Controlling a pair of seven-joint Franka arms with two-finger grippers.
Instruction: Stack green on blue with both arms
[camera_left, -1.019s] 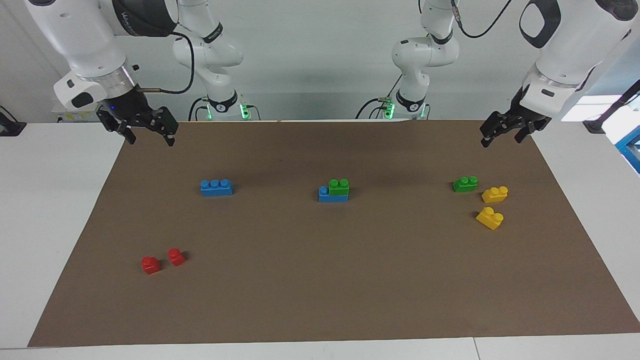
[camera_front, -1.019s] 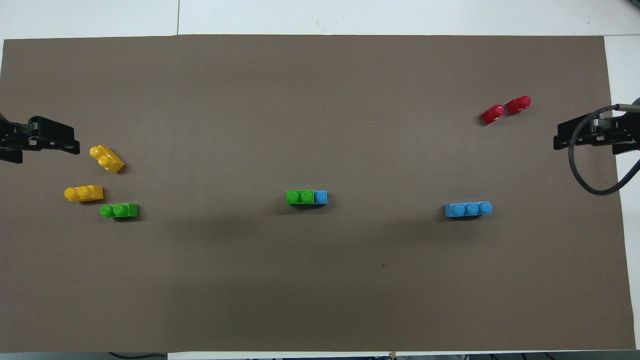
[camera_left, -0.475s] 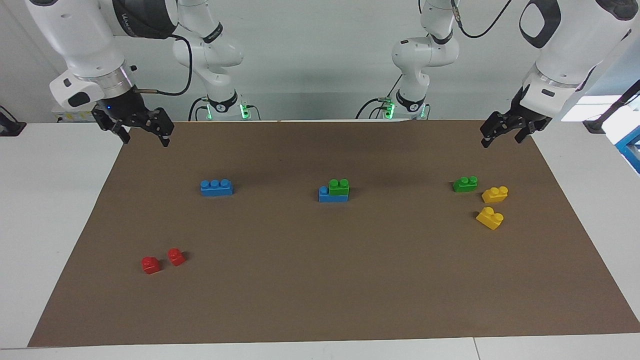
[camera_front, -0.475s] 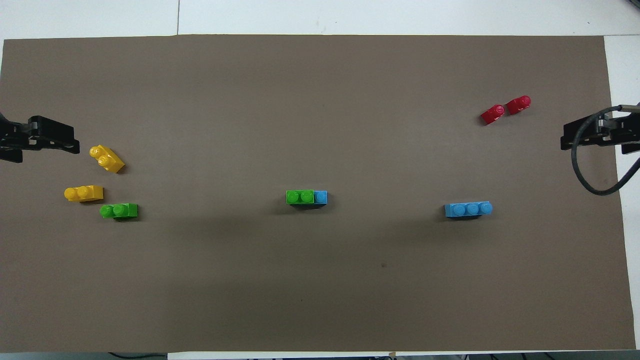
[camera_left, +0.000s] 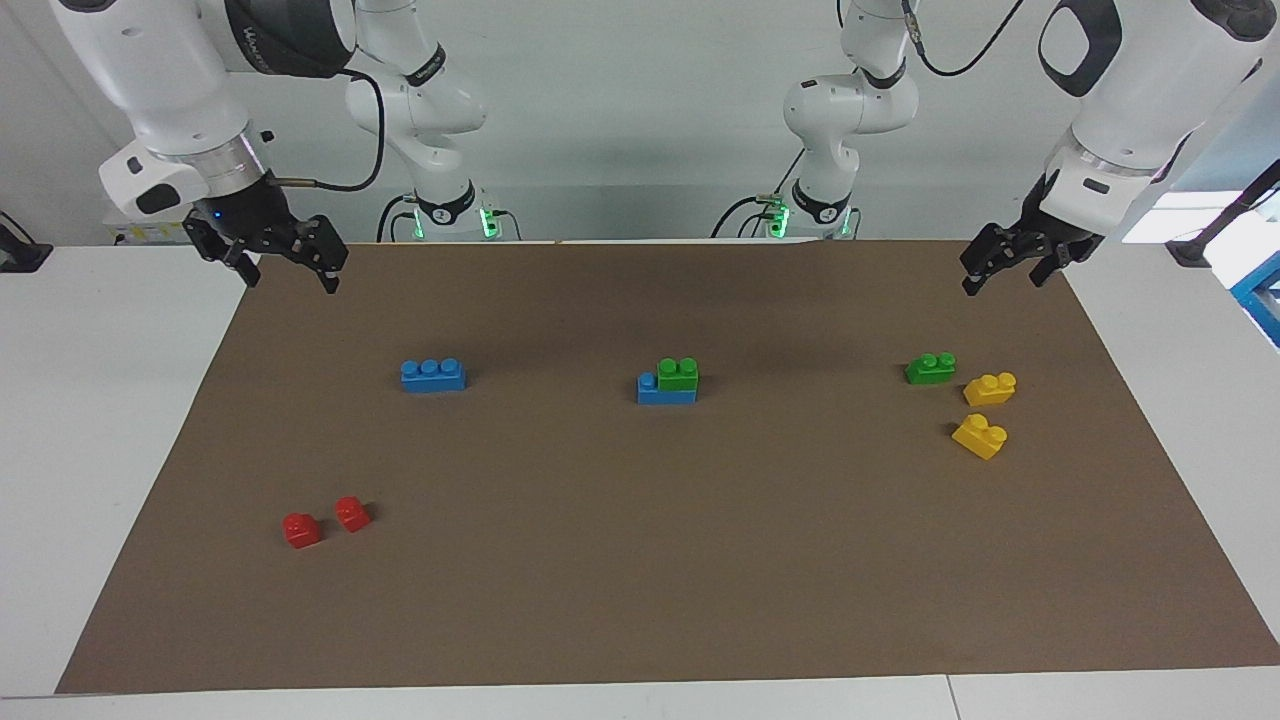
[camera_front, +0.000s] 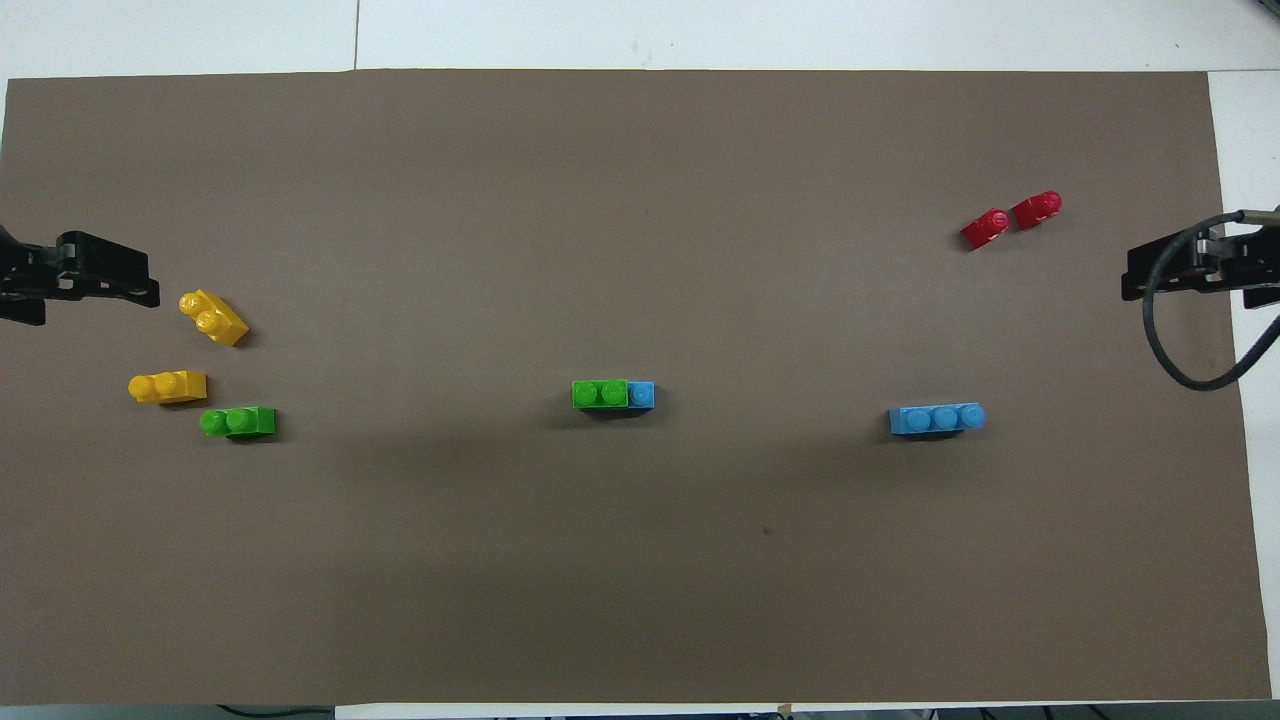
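A two-stud green brick (camera_left: 678, 374) sits pressed onto a three-stud blue brick (camera_left: 655, 392) mid-tabletop, leaving one blue stud bare. A second blue brick (camera_left: 433, 375) lies flat toward the right arm's end, a second green brick (camera_left: 930, 368) toward the left arm's end.

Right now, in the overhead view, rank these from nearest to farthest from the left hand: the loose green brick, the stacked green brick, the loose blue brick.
Measured from the left hand, raised over the mat's edge:
1. Loose green brick, at the left arm's end, beside the yellow bricks.
2. Stacked green brick, mid-table, on a blue brick.
3. Loose blue brick, toward the right arm's end.
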